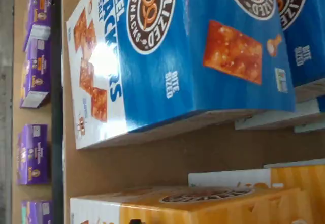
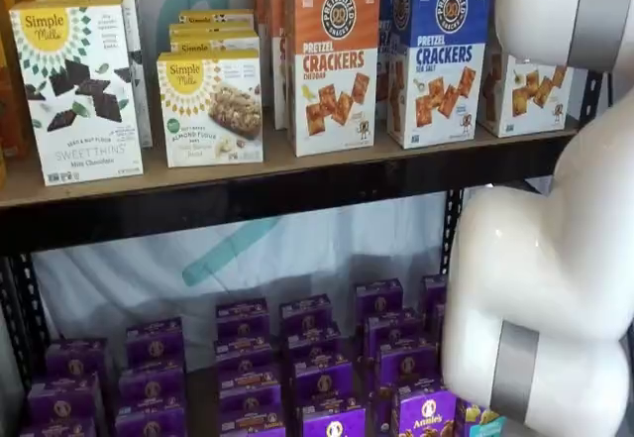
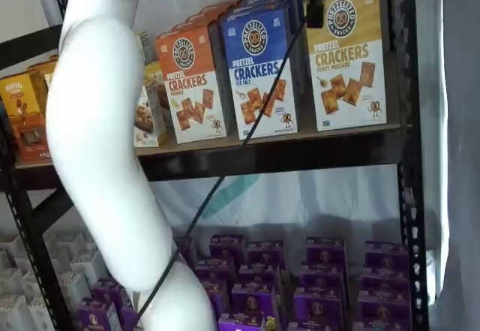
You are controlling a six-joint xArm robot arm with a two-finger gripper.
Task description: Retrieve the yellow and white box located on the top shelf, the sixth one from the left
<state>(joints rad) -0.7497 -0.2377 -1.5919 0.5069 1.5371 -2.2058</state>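
Note:
The yellow and white box (image 3: 346, 61) stands at the right end of the top shelf (image 3: 285, 154), yellow above, white below with pictured crackers. In a shelf view (image 2: 525, 95) my white arm hides most of it. The wrist view shows its yellow top and round dark logo (image 1: 203, 203) close by, beside the blue-topped box (image 1: 203, 56) on the tan board (image 1: 167, 158). Black gripper fingers (image 3: 315, 8) hang from the view's top edge with a cable, in front of the yellow box's upper left corner. A wide gap between the open fingers and no held box show.
An orange-topped Pretzel Crackers box (image 2: 332, 60) and a blue-topped one (image 2: 436, 55) stand left of the yellow box. Simple Mills boxes (image 2: 79, 90) fill the shelf's left. Purple boxes (image 2: 297, 358) crowd the lower shelf. A black upright (image 3: 409, 158) borders the right. My white arm (image 3: 112, 158) fills the foreground.

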